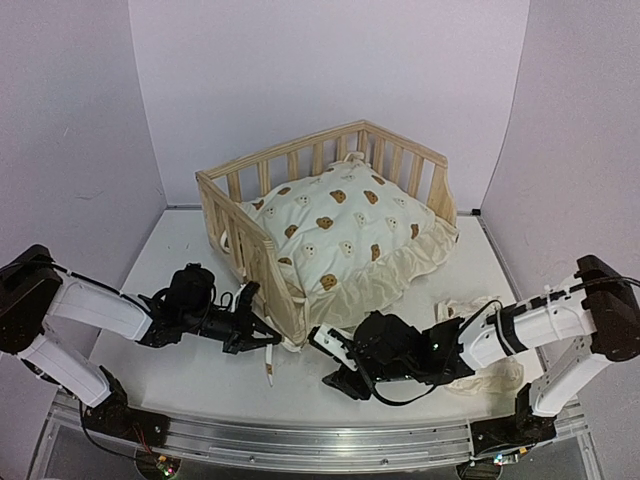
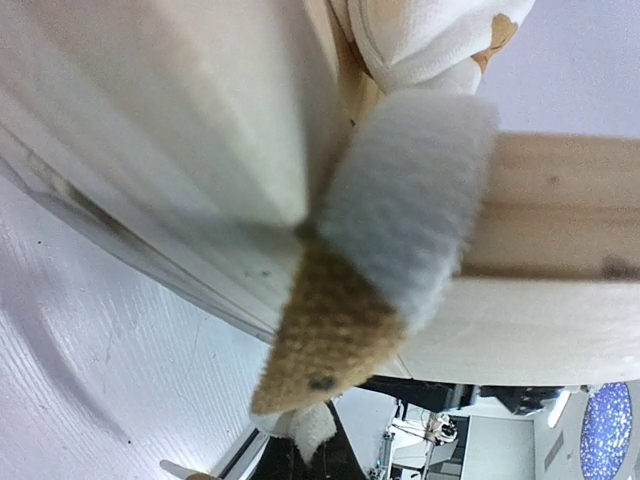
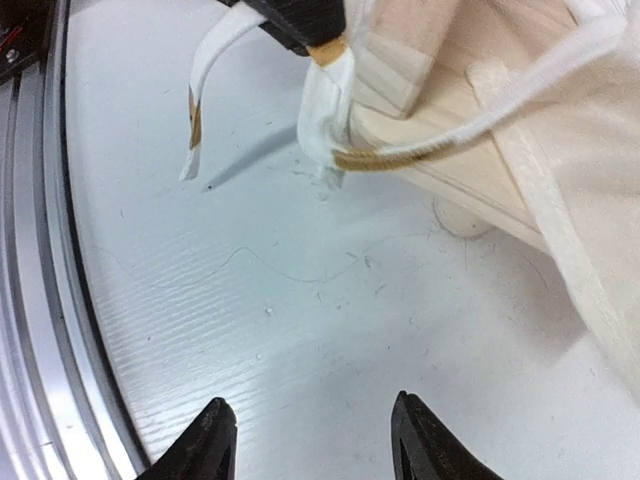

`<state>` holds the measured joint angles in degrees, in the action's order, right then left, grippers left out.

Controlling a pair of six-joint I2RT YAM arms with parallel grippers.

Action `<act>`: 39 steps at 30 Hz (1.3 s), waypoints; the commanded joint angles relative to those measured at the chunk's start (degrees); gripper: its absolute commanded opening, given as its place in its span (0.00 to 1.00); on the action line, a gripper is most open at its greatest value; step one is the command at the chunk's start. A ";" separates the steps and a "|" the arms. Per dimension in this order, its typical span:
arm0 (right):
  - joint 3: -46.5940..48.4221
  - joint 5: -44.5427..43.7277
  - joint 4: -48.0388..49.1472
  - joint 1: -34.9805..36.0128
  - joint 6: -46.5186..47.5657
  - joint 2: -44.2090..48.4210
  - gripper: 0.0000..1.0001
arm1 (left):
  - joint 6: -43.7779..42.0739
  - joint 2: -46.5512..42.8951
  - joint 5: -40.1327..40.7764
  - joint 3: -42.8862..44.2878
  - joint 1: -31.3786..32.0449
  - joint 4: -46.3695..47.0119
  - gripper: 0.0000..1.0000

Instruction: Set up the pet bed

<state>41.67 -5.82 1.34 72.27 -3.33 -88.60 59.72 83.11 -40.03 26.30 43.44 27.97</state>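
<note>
The pet bed (image 1: 262, 252), a light pine slatted frame, stands mid-table with a cream bear-print cushion (image 1: 340, 225) lying in it. At the bed's near left corner my left gripper (image 1: 266, 336) is shut on the cushion's tie strap. In the left wrist view that strap (image 2: 400, 200) wraps round a wooden rail (image 2: 570, 190), its white fleece side over a tan tip (image 2: 325, 340). My right gripper (image 1: 332, 358) hovers low just in front of the same corner. It is open (image 3: 315, 445) over bare table, a little short of the bed's corner and round foot (image 3: 458, 216).
A second loose tie (image 1: 268, 374) hangs down at the corner, and it shows as a curled white strip (image 3: 196, 108) in the right wrist view. A crumpled cream cloth (image 1: 487, 378) lies under my right arm. The metal rail (image 1: 300, 440) runs along the table's near edge.
</note>
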 commanded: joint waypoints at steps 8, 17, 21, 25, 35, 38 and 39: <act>0.16 -3.16 38.65 -0.11 13.79 -12.99 0.51 | -7.28 1.28 -1.82 11.24 -0.20 -21.39 0.00; 0.45 -6.70 45.54 0.15 11.93 -17.61 0.51 | -8.27 1.12 -4.55 11.55 -0.29 -21.67 0.00; 0.96 -9.13 48.37 0.58 10.45 -18.72 0.51 | -8.89 1.60 -5.86 11.84 -0.29 -21.80 0.00; 1.57 -11.23 50.44 1.17 9.44 -19.57 0.41 | -9.31 1.55 -6.60 11.75 -0.29 -21.79 0.00; 2.26 -12.36 53.33 3.31 7.95 -20.89 0.31 | -10.24 2.54 -7.16 12.19 -0.29 -21.75 0.00; 3.93 -16.07 51.71 3.32 7.16 -22.31 0.30 | -10.33 2.27 -7.35 12.18 -0.29 -21.78 0.00; 4.28 -17.22 51.46 3.32 7.01 -22.58 0.27 | -10.29 2.05 -7.34 12.19 -0.29 -21.75 0.00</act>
<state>42.94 -17.89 50.46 75.26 5.48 -109.91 49.25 83.24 -46.41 35.55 42.94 5.54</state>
